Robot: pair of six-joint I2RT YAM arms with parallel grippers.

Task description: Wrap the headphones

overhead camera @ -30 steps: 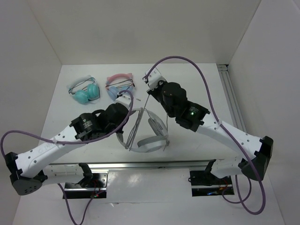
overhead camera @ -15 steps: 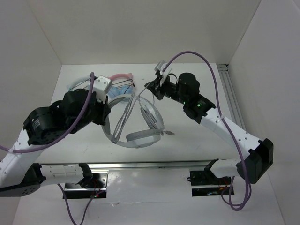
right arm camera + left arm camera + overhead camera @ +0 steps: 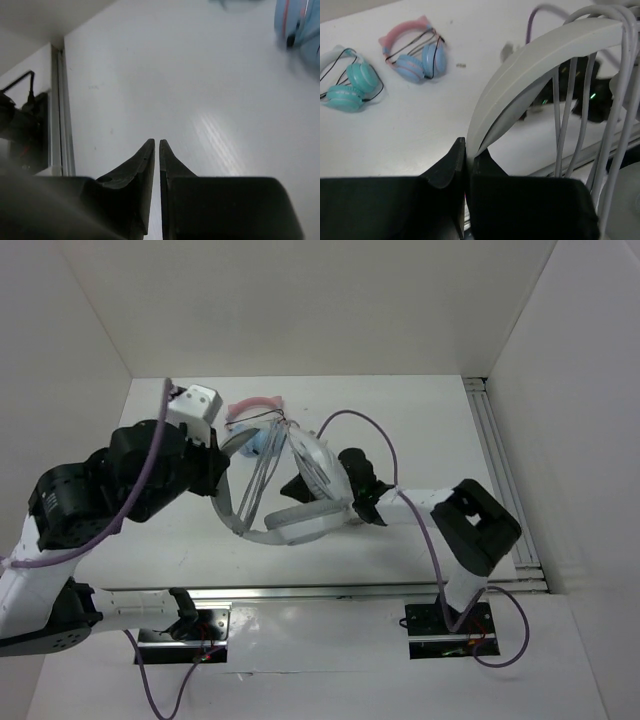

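The white-and-grey headphones (image 3: 300,502) hang tilted above the table's middle, with the thin grey cable (image 3: 262,480) looped several times across the headband. My left gripper (image 3: 220,480) is shut on the headband's left side; in the left wrist view the jaws (image 3: 468,150) pinch the pale band (image 3: 545,55), with cable strands (image 3: 620,100) to the right. My right gripper (image 3: 345,487) sits low beside the right ear cup, its tips showing past the cup's left side. In the right wrist view it (image 3: 157,145) is shut and empty over bare table.
The pink-and-blue cat-ear headphones (image 3: 255,405) lie at the back, also in the left wrist view (image 3: 415,55). The teal pair (image 3: 350,85) lies left of them, hidden by my left arm from above. A metal rail (image 3: 500,450) runs along the right edge.
My right arm swung from the back down low beside the ear cup. My left arm stayed raised and carried the headphones slightly left and up.
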